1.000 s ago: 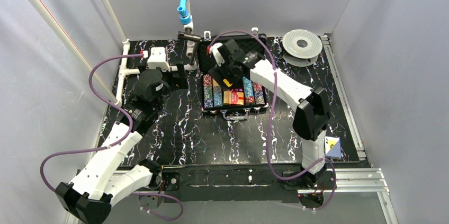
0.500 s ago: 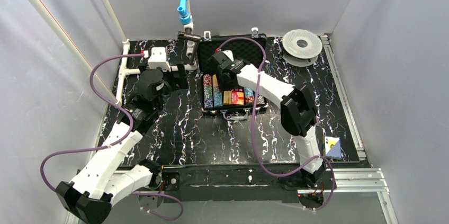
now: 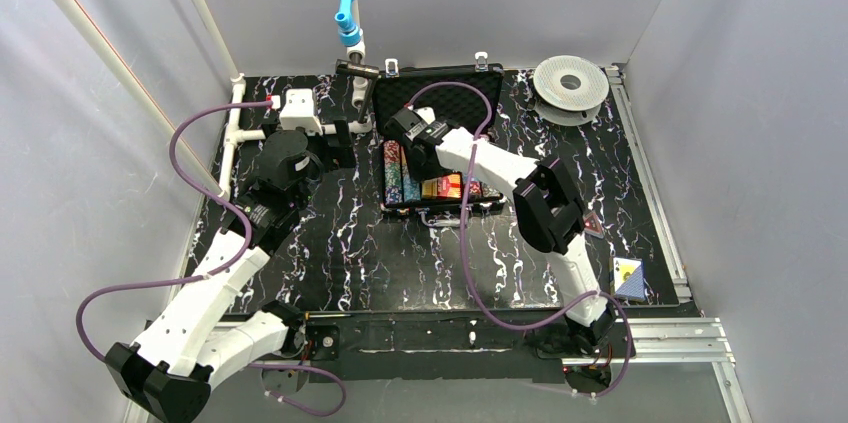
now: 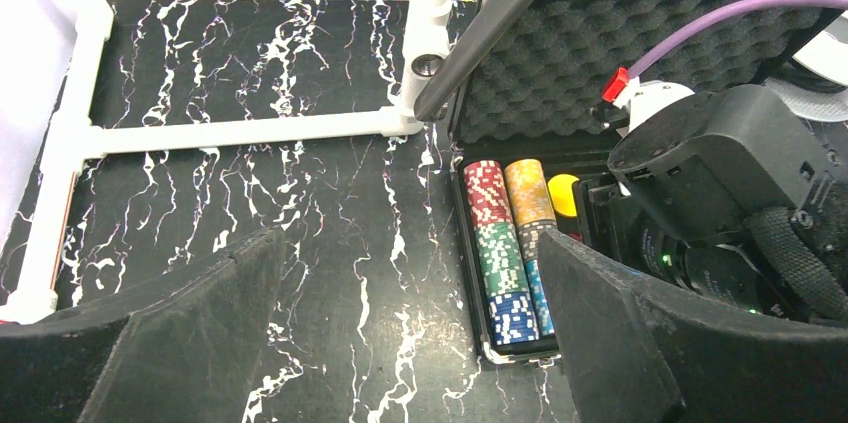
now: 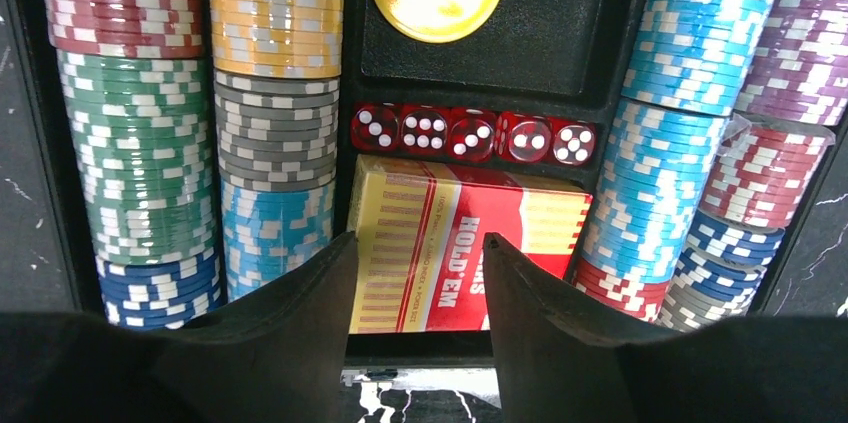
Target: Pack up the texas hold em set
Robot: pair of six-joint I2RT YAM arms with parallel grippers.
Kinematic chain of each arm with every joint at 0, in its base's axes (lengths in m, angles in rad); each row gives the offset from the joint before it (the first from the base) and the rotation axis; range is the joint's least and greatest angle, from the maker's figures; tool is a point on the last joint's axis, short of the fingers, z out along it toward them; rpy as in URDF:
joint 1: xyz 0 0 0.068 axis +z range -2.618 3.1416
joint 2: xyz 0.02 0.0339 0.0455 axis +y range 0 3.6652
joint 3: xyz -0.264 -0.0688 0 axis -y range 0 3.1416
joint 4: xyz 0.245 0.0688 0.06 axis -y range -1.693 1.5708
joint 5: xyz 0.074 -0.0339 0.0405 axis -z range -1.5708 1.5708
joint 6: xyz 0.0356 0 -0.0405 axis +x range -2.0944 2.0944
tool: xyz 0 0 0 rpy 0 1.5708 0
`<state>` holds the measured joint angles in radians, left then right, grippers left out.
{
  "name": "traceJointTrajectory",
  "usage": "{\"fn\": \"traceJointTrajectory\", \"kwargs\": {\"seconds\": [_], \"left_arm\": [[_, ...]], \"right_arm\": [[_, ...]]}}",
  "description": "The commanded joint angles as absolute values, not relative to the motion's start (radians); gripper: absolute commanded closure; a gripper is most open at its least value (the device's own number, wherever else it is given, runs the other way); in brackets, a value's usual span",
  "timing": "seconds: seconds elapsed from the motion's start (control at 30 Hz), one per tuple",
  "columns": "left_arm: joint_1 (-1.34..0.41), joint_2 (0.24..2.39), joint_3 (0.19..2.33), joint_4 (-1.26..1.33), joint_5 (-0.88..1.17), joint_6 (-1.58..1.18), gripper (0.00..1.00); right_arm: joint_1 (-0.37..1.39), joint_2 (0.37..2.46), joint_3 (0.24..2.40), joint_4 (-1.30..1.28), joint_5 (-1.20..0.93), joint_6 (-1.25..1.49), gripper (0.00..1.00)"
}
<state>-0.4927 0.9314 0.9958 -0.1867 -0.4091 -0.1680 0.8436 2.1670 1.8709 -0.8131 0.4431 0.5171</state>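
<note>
While the open case [image 3: 455,111] sits on the desk [image 3: 400,253], midway along its far edge, with chips [image 5: 140,143], dice [image 5: 470,133] and deck [image 5: 470,213] inside, the right tool [image 5: 418,243] hangs half-parted over the deck, grasping nothing. The left tool [image 4: 408,238] gapes released beside the case.

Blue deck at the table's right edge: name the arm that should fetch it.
Right. The blue deck lies beside the right arm's base; that arm's fingers hover empty over the case. The left arm stands across the table, far from it.
</note>
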Motion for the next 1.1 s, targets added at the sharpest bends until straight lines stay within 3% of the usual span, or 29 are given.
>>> {"fn": "traceJointTrajectory", "kwargs": {"seconds": [0.0, 0.6, 0.8, 1.07], "left_arm": [[-0.486, 0.914, 0.996, -0.183, -0.425, -0.168, 0.02], [-0.487, 0.919, 0.997, -0.183, -0.420, -0.167, 0.02], [-0.487, 0.924, 1.000, -0.187, -0.411, -0.171, 0.02], [-0.486, 0.938, 1.004, -0.192, -0.406, -0.167, 0.02]], "right_arm": [[0.848, 2.190, 1.895, -0.803, 0.459, 0.504, 0.42], [0.859, 2.191, 1.893, -0.910, 0.612, 0.488, 0.41], [0.857, 2.165, 1.906, -0.837, 0.459, 0.444, 0.27], [0.853, 2.134, 2.027, -0.930, 0.482, 0.466, 0.26]]}}
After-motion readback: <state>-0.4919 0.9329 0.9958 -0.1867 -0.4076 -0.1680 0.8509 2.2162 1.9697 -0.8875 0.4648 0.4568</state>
